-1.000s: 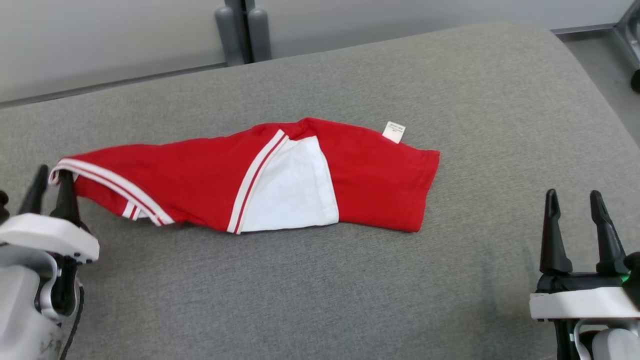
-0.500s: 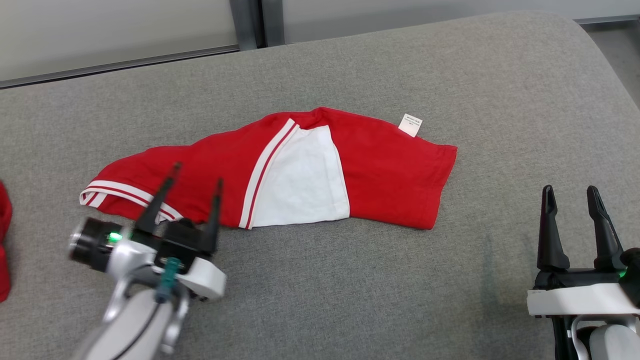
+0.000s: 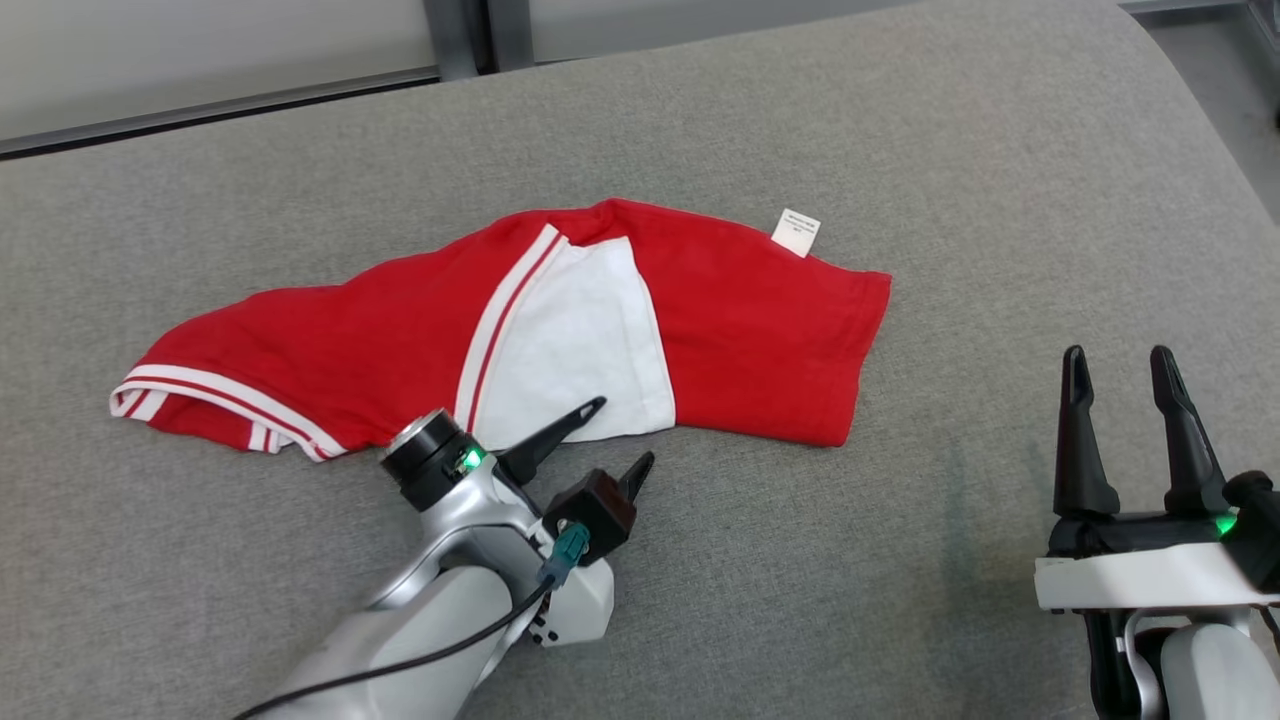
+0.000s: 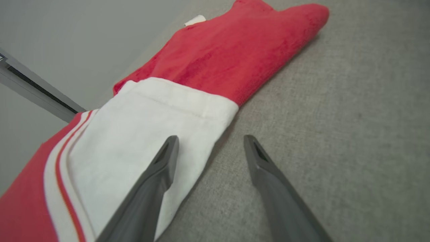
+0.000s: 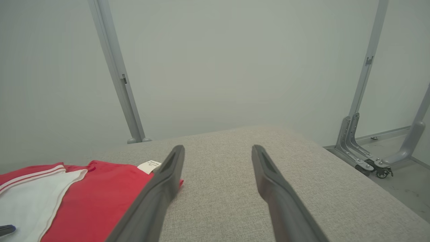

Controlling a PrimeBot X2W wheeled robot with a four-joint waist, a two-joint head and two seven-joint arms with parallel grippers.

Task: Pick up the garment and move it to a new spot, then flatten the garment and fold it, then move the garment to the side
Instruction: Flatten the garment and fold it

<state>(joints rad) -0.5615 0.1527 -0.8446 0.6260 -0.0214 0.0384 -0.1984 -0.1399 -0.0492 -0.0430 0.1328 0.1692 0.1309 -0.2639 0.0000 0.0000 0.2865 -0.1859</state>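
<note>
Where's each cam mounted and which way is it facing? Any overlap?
Head view: on the head, facing forward and down at the folded red-and-white fabric garment on the grey woven surface; shows left gripper, its pale forearm, right gripper.
Left wrist view: on the left wrist, facing along its spread dark fingers at the garment's white panel.
Right wrist view: on the right wrist, facing across the surface toward a pale wall and grey metal post; its spread fingers show.
Shared: all three show the garment's white tag.

We see a grey woven surface (image 3: 900, 120). Behind it stands a plain pale wall (image 5: 235, 67) with grey metal posts (image 5: 115, 67). Beside its right edge, a wheeled frame (image 5: 351, 141) rests on the grey floor (image 5: 406, 195).
</note>
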